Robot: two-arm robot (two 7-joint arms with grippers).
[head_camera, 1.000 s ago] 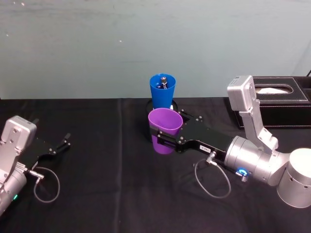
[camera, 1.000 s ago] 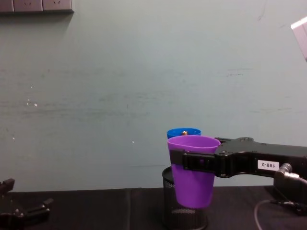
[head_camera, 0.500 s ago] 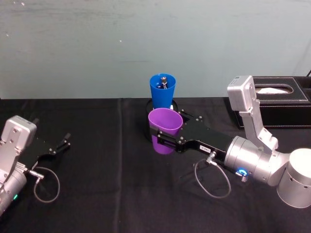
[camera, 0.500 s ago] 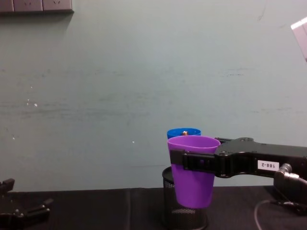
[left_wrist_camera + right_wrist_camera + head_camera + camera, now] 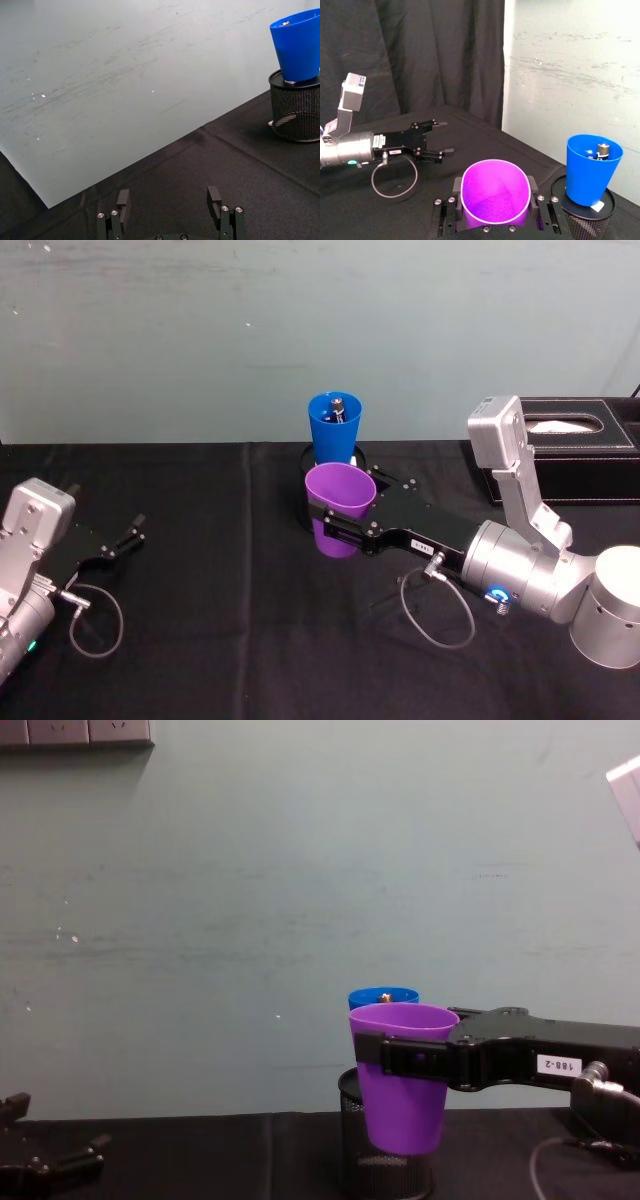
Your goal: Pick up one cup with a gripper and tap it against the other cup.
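1. Black cloth covers the surface [image 5: 220,640], with a pale wall behind.
2. Right claw [image 5: 335,527] is clamped round the purple cup [image 5: 340,502], holding it upright and clear of the cloth.
3. Blue cup [image 5: 333,430] stands on an upturned wire-mesh holder [image 5: 295,112] just beyond, seemingly apart.
4. Pickup looks done. The tap comes next: a short forward push, high enough to meet blue plastic rather than mesh.
5. Left claw [image 5: 125,538] rests far left, jaws apart.
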